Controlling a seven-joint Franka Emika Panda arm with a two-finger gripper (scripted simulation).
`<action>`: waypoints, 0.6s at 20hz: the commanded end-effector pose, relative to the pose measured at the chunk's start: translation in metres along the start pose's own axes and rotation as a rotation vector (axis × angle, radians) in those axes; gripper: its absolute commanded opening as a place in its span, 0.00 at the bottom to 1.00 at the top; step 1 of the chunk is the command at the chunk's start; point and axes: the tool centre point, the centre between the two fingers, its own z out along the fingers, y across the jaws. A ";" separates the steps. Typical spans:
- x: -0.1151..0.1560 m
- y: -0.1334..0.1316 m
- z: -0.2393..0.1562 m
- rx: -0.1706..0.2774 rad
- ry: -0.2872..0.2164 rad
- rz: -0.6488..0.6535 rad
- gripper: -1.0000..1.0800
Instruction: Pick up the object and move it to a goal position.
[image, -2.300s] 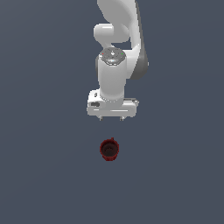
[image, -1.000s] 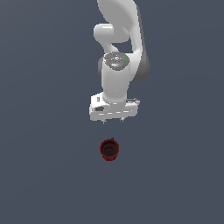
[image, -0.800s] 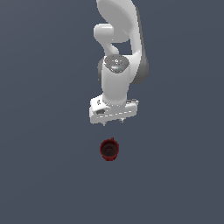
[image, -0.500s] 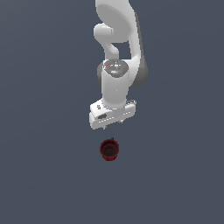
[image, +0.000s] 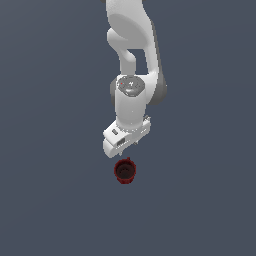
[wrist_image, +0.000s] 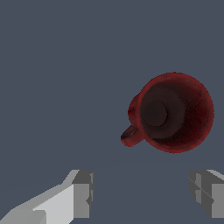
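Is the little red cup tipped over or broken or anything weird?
No, nothing stands out. The red cup stands upright with its open mouth up, looks whole, and nothing is spilled. The gripper is open and not touching it.

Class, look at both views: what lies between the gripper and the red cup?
Nothing. In the wrist view only bare grey floor separates the open gripper from the red cup. The exterior view agrees: a small empty gap.

Dark red cup (image: 125, 170) stands upright, mouth up.
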 end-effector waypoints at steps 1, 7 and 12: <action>0.002 0.002 0.004 -0.001 0.005 -0.070 0.81; 0.007 0.007 0.014 -0.005 0.017 -0.233 0.81; 0.011 0.011 0.023 -0.010 0.028 -0.366 0.81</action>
